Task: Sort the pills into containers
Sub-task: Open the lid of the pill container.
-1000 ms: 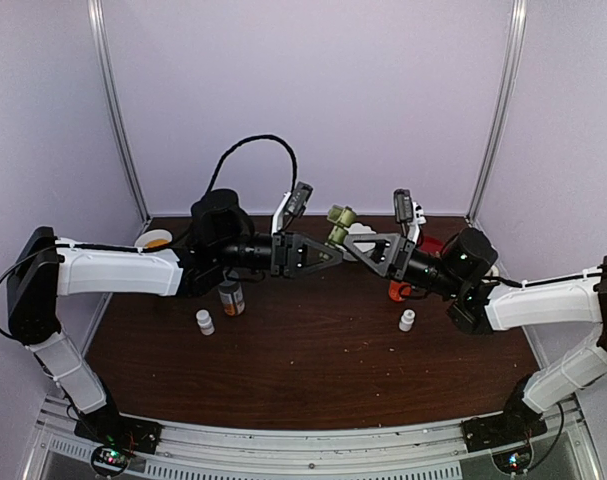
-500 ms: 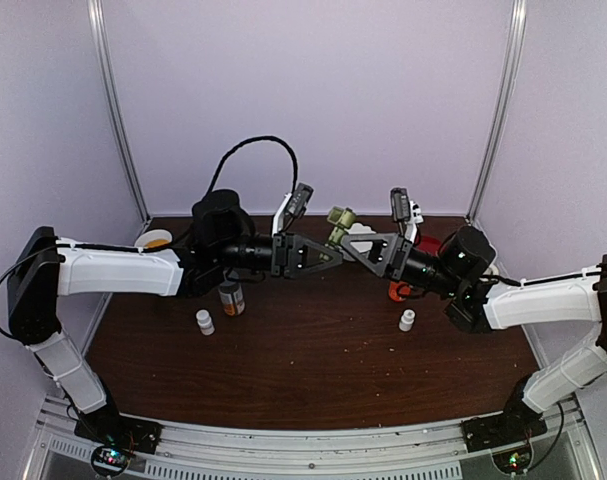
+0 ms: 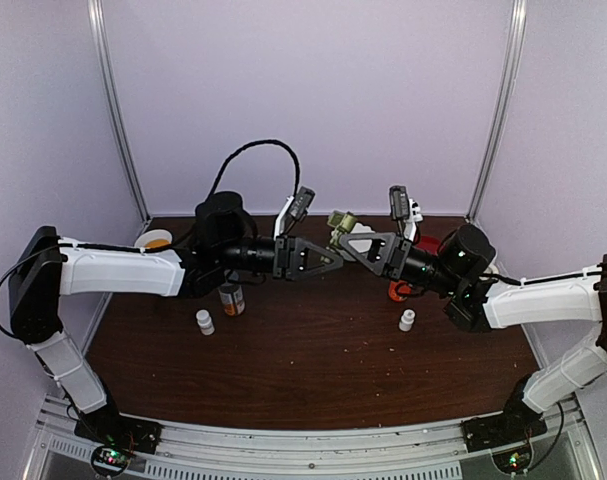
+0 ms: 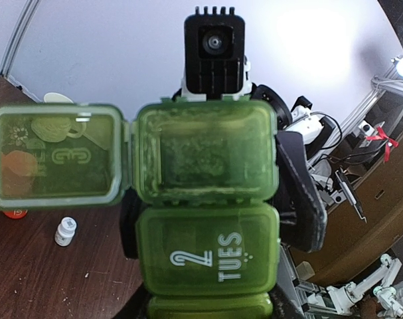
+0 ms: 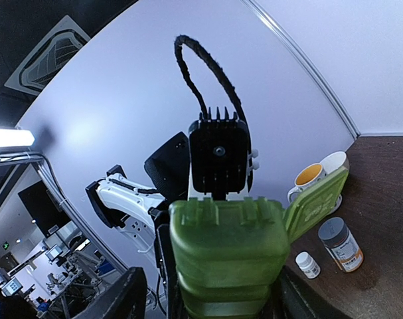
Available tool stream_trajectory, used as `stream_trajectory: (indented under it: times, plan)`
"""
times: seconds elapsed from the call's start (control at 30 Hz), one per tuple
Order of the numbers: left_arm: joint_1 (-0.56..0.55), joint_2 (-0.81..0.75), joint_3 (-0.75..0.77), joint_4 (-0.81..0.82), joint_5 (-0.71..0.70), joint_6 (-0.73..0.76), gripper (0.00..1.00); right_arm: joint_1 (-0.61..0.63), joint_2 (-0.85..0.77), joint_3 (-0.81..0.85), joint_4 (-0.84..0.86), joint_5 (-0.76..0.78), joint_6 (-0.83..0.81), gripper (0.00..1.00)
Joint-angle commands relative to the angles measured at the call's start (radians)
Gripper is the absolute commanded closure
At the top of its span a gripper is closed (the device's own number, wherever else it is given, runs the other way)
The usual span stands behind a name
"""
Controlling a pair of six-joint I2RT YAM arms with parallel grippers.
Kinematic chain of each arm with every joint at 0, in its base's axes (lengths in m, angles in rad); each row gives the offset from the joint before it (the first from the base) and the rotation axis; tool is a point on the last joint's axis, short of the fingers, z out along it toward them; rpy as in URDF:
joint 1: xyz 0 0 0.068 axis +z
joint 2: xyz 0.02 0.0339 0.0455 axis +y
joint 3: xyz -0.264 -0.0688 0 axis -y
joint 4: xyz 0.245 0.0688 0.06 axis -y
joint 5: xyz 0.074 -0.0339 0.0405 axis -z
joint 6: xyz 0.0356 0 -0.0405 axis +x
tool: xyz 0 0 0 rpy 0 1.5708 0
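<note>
A mug (image 3: 155, 240) with a yellow inside stood at the far left, by the back corner of the brown table (image 3: 313, 375). Nearer, a small white bottle (image 3: 204, 321) stood just beside an orange bottle (image 3: 230, 297) with a grey cap, both upright, just in front of the left arm. The left gripper (image 3: 328, 258) was stretched toward mid-table and raised off the surface, jaws pinching the near end of the green pill box (image 3: 340, 219). The box hung in the air between the two grippers, above the back half of the table. In the left wrist view the box ran away from the camera: a shut cell (image 4: 208, 256) marked "2 TUES", then the end cell (image 4: 206, 159), open, with its lid (image 4: 55, 156) swung out flat to the left. Whether any pills lay in that open cell I could not tell. The right gripper (image 3: 355, 243) met the box head-on, jaws spread, one finger (image 4: 298, 193) on each side of the open end. The right wrist view showed a gap beside the box on one side at least. Further right on the table were a red object (image 3: 430, 243) near the back and a second small white bottle (image 3: 407, 320), upright, well apart from the first.
</note>
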Motion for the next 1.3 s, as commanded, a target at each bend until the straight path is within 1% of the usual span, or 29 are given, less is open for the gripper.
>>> stream_trajectory:
  times: [0.0,0.07,0.13,0.23,0.3,0.33,0.4,0.43,0.47,0.5,0.53,0.57,0.6,0.63,0.67,0.73,0.77,0.8,0.87,0.9,0.93,0.97,1.0,1.03,1.1,1.17,1.27]
  plan:
    - [0.004,0.01,0.002,0.02,-0.015,0.017,0.71,0.008,-0.01,0.021,0.022,-0.013,-0.006,0.34]
    - [0.005,0.011,0.002,0.021,-0.015,0.017,0.71,0.009,-0.011,0.02,0.024,-0.012,-0.007,0.32]
    - [0.005,0.011,0.002,0.02,-0.015,0.015,0.72,0.009,-0.011,0.02,0.028,-0.013,-0.007,0.27]
    - [0.007,0.012,0.002,0.02,-0.015,0.014,0.72,0.009,-0.011,0.021,0.028,-0.013,-0.005,0.27]
    - [0.006,0.011,0.002,0.02,-0.016,0.012,0.72,0.009,-0.01,0.023,0.026,-0.014,-0.004,0.36]
    - [0.007,0.011,0.002,0.02,-0.017,0.012,0.72,0.009,-0.008,0.023,0.027,-0.013,-0.004,0.43]
    - [0.006,0.011,0.002,0.02,-0.018,0.013,0.72,0.009,-0.007,0.025,0.021,-0.011,-0.004,0.65]
    - [0.007,0.011,0.002,0.019,-0.018,0.013,0.72,0.008,-0.007,0.027,0.014,-0.009,-0.004,0.73]
    - [0.006,0.011,0.002,0.017,-0.019,0.015,0.72,0.009,-0.005,0.03,0.004,-0.006,-0.005,0.79]
    - [0.007,0.013,0.002,0.016,-0.018,0.015,0.73,0.009,-0.004,0.03,0.002,-0.006,-0.004,0.8]
    - [0.006,0.013,0.002,0.014,-0.019,0.016,0.73,0.009,-0.002,0.03,0.006,-0.007,-0.005,0.76]
    - [0.007,0.013,0.002,0.013,-0.019,0.016,0.73,0.009,0.0,0.028,0.012,-0.008,-0.003,0.64]
    - [0.006,0.013,0.002,0.011,-0.019,0.018,0.73,0.009,0.0,0.025,0.021,-0.007,-0.001,0.49]
    - [0.006,0.014,0.002,0.01,-0.018,0.018,0.73,0.009,0.0,0.022,0.029,-0.006,0.001,0.4]
    - [0.006,0.013,0.002,0.008,-0.019,0.02,0.73,0.009,0.0,0.019,0.034,-0.006,0.002,0.34]
    - [0.006,0.013,0.002,0.003,-0.022,0.025,0.73,0.009,0.0,0.018,0.037,-0.005,0.004,0.26]
    - [0.007,0.011,0.002,-0.003,-0.023,0.026,0.73,0.009,0.0,0.019,0.04,-0.006,0.006,0.25]
    - [0.008,0.012,0.002,-0.005,-0.024,0.029,0.73,0.009,0.001,0.021,0.039,-0.006,0.006,0.26]
    - [0.007,0.011,0.002,-0.006,-0.024,0.03,0.74,0.009,0.001,0.023,0.034,-0.007,0.005,0.32]
    - [0.006,0.012,0.003,-0.008,-0.025,0.032,0.74,0.009,0.002,0.023,0.034,-0.008,0.004,0.34]
    - [0.006,0.012,0.004,-0.012,-0.026,0.034,0.74,0.009,0.002,0.022,0.034,-0.007,0.005,0.33]
    - [0.007,0.011,0.005,-0.016,-0.026,0.038,0.74,0.009,0.002,0.022,0.033,-0.006,0.003,0.29]
    - [0.007,0.009,0.006,-0.024,-0.03,0.044,0.74,0.009,0.0,0.021,0.03,-0.003,0.003,0.23]
    - [0.006,0.007,0.007,-0.036,-0.033,0.051,0.74,0.009,-0.003,0.018,0.021,0.003,0.001,0.19]
    - [0.006,-0.001,0.006,-0.067,-0.049,0.077,0.74,0.009,-0.015,0.024,-0.027,0.025,-0.013,0.17]
    - [0.006,-0.017,0.007,-0.123,-0.083,0.12,0.74,0.011,-0.035,0.035,-0.132,0.074,-0.051,0.21]
    - [0.005,-0.041,0.014,-0.215,-0.127,0.19,0.74,0.011,-0.074,0.041,-0.294,0.182,-0.112,0.34]
